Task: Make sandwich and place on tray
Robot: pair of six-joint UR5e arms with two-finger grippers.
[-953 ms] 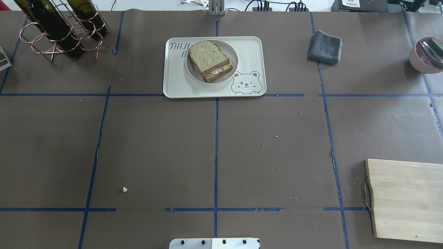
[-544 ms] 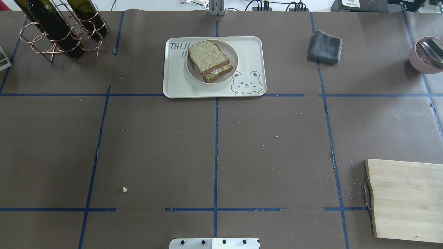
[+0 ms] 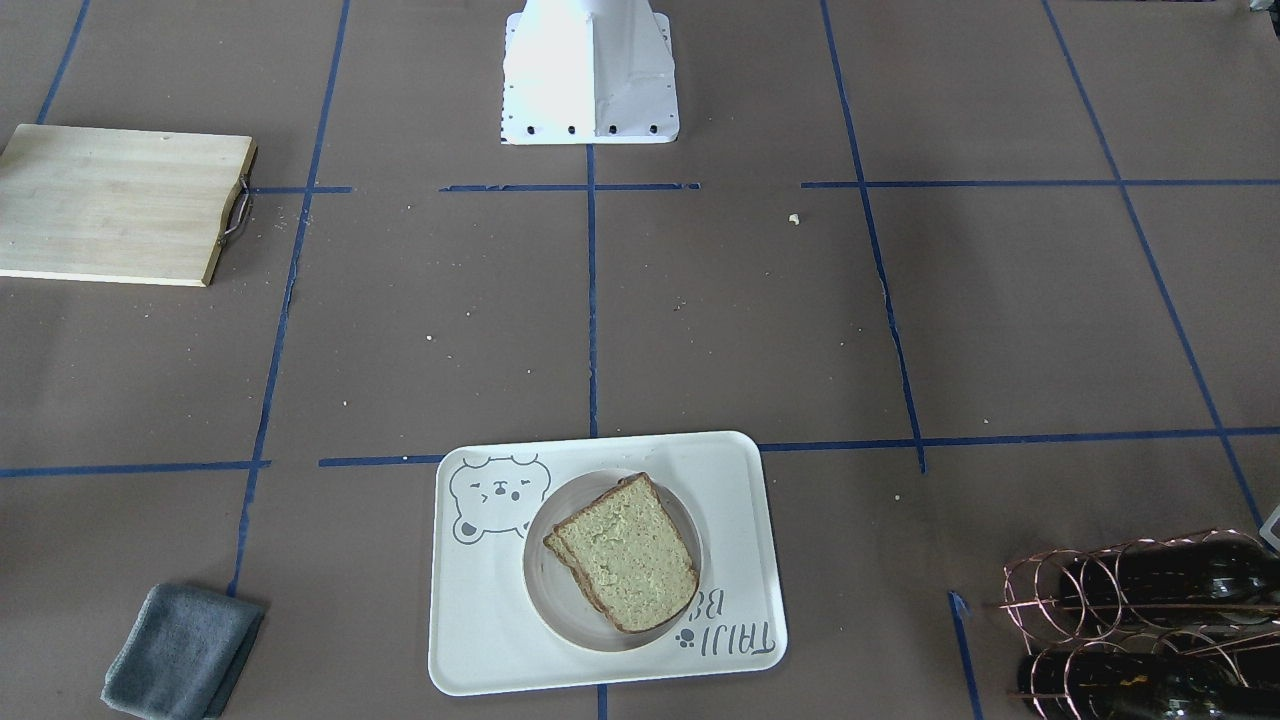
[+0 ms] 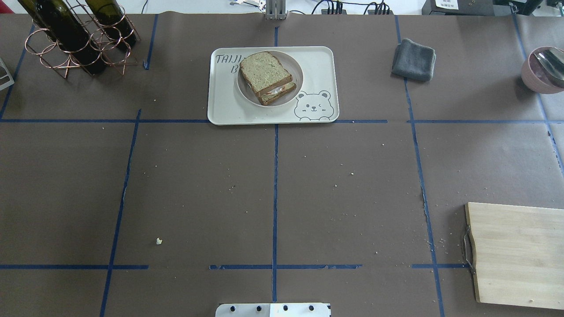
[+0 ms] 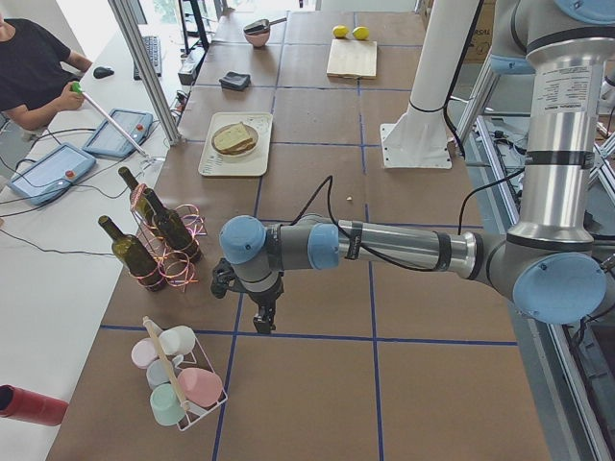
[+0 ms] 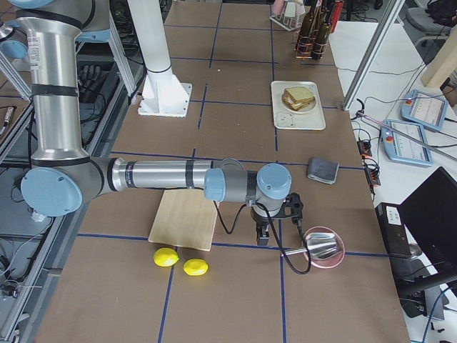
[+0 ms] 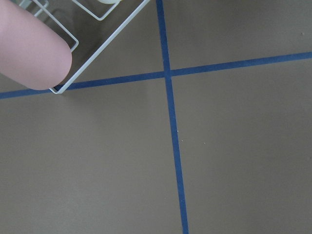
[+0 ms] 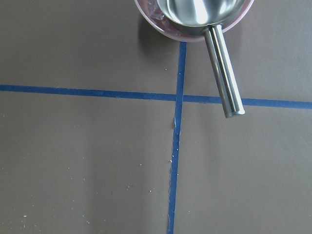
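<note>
The sandwich (image 4: 266, 77), two brown-crusted bread slices with white egg showing at the edge, lies on a round white plate (image 4: 296, 72). The plate stands on the cream bear tray (image 4: 319, 61) at the table's far middle. The sandwich also shows in the front-facing view (image 3: 625, 552) on the tray (image 3: 480, 640). My left gripper (image 5: 261, 322) hangs over the table far to the left, beyond the bottle rack. My right gripper (image 6: 263, 238) hangs far to the right by the pink bowl. Both show only in side views, so I cannot tell whether they are open or shut.
A copper rack with wine bottles (image 4: 75, 39) stands at the far left. A grey cloth (image 4: 413, 59) lies right of the tray. A pink bowl with a metal scoop (image 4: 544, 70) and a wooden cutting board (image 4: 515, 253) are at the right. A cup rack (image 5: 178, 384) stands near the left gripper.
</note>
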